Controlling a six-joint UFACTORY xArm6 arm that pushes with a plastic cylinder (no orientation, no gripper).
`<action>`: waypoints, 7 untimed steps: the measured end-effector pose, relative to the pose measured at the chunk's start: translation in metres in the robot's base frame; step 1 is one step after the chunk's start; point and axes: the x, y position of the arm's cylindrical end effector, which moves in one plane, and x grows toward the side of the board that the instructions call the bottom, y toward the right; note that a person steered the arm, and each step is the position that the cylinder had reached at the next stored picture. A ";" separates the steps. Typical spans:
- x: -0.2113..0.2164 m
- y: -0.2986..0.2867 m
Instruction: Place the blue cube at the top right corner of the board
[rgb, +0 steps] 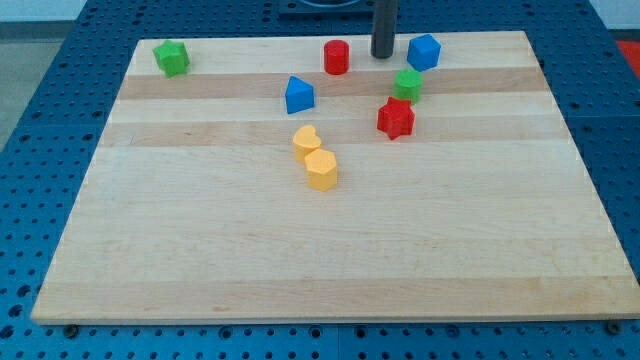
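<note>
Wooden board (200, 260), no writing: two blue, two red, two green, two yellow blocks. My tip (384, 56), holding nothing, stands just left of the blue cube (424, 51), upper right.

A blue perforated surface (60, 70) is lying under everything, its rows of small dark holes showing at the view's left, right and bottom edges. A pale wooden board (330, 250) is resting on it — made of long planks running across the view, some strips slightly darker than others. Even light is falling over the wood, leaving only soft, short shadows. At the view's top, a strip of grey is showing — too little to identify.
</note>
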 end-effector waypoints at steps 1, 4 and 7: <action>-0.001 0.038; 0.004 0.014; 0.033 0.073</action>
